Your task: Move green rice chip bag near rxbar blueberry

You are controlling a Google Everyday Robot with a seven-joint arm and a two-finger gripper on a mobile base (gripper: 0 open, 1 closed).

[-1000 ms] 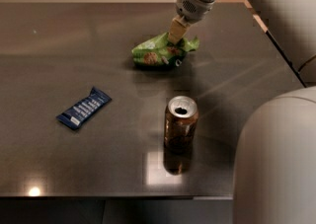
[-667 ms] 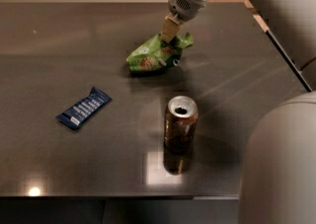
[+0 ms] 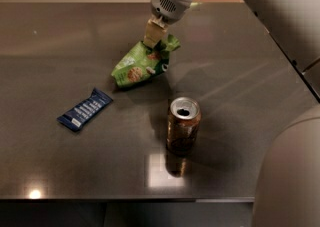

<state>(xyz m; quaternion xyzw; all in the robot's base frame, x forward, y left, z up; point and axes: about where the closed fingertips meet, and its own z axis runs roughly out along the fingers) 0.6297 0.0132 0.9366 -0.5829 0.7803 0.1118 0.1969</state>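
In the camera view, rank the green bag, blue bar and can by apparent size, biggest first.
1. green bag, gripped at its top by the claw.
2. can, though it sits nearer the camera.
3. blue bar.

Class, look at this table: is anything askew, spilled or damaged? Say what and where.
Only the bag stands out: crumpled, it hangs tilted from the pincer shut on its top edge, at the back of the table. The can stands upright, nothing spilled; the bar lies flat.

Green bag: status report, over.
Tool at far centre, shut on bag top. Bag tilted, apart from bar. Can stands right of that line, not blocking.
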